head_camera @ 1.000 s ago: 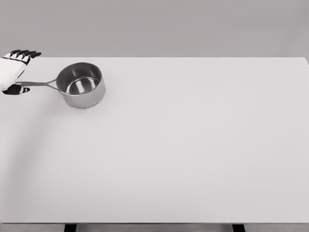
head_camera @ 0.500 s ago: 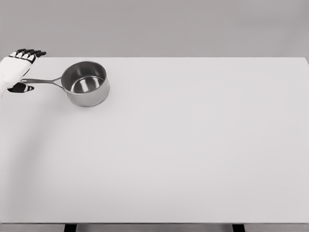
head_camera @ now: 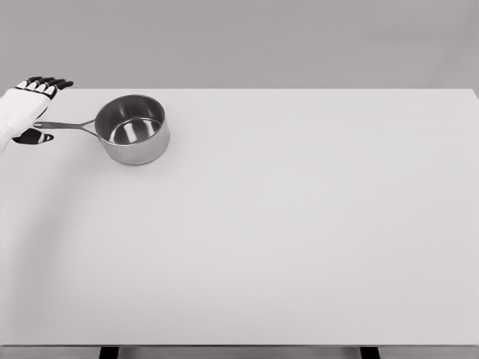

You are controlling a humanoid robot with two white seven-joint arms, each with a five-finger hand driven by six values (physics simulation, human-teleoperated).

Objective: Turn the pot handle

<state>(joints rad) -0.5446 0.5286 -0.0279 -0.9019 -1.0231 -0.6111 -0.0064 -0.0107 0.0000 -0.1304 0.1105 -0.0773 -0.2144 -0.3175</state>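
Observation:
A shiny steel pot (head_camera: 135,129) stands upright at the table's far left, empty inside. Its thin handle (head_camera: 66,126) points left, almost level. My left hand (head_camera: 31,108) sits at the picture's left edge, right at the handle's tip. Its dark-tipped fingers (head_camera: 49,82) are stretched out above the handle and the thumb (head_camera: 34,137) lies below it, so the handle end sits between them without being gripped. The hand is open. My right arm does not show.
The white table (head_camera: 284,224) fills most of the view, with its far edge just behind the pot and hand. Dark table legs (head_camera: 109,351) show under the near edge. A grey wall lies behind.
Since a second ago the pot slid slightly right, and the hand moved right and up a little with the handle tip. In the last half second almost nothing moved.

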